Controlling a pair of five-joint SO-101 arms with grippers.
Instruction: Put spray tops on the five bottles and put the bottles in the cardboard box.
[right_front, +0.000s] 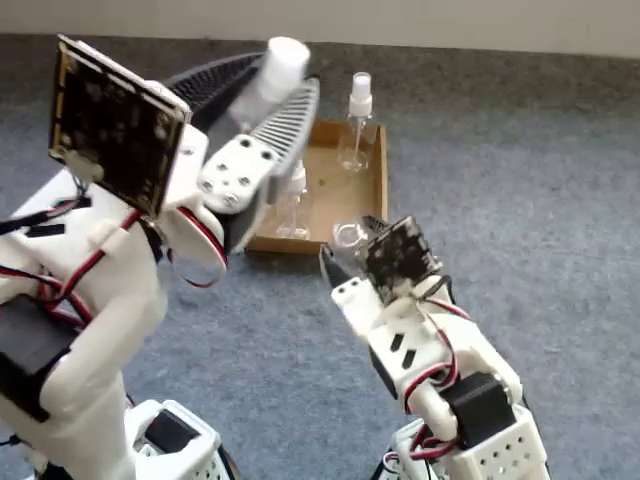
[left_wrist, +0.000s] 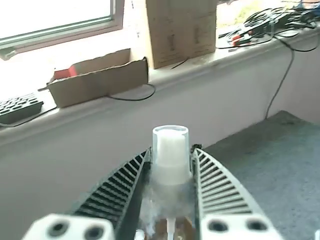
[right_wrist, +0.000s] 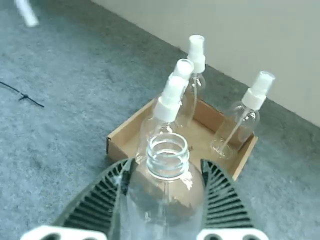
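Open-necked bottle (right_wrist: 167, 192) (right end effector (right_wrist: 165, 167))

This looks like an office or a small robotics workroom. In the left wrist view a window (left_wrist: 55, 15) fills the upper left. Its sill (left_wrist: 200, 67) carries a keyboard (left_wrist: 17, 106), an open carton (left_wrist: 100, 82) and, at upper right, tangled cables (left_wrist: 257, 25). Grey carpet (right_front: 520, 160) covers the counter.

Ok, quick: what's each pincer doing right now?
Left pincer: shut on a spray top.
Right pincer: shut on an uncapped clear bottle.
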